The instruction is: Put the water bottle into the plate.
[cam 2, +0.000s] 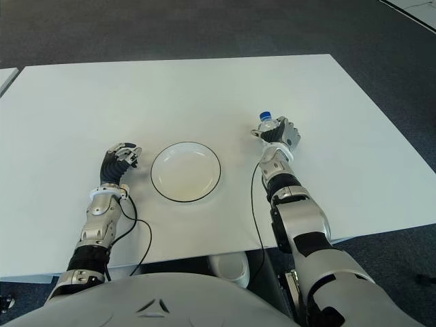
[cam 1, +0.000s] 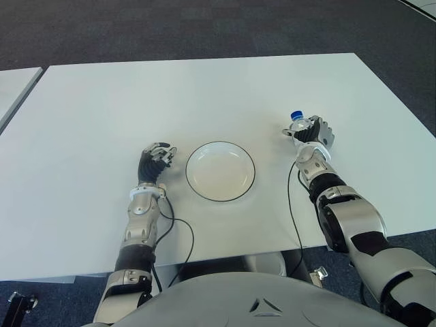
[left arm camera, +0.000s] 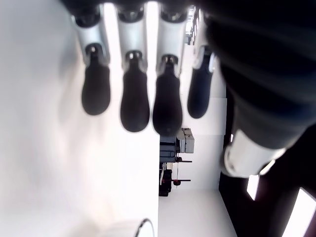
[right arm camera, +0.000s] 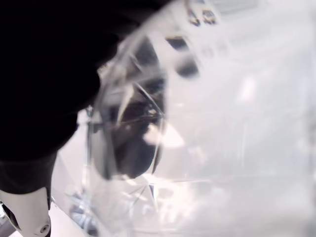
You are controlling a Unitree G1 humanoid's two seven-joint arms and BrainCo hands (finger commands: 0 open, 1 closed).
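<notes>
A clear water bottle [cam 1: 298, 126] with a blue cap stands to the right of the plate, held in my right hand [cam 1: 312, 132], whose fingers wrap around its body. Its clear plastic [right arm camera: 207, 133] fills the right wrist view from close by. The white plate [cam 1: 221, 171] with a dark rim lies on the white table [cam 1: 204, 95], between my two hands and with nothing in it. My left hand [cam 1: 156, 160] shows to the left of the plate, its fingers [left arm camera: 136, 101] relaxed and holding nothing.
Black cables [cam 1: 178, 235] run from both wrists over the table's near edge. Another white table [cam 1: 13, 85] stands at the far left. Dark carpet [cam 1: 204, 30] lies beyond the table.
</notes>
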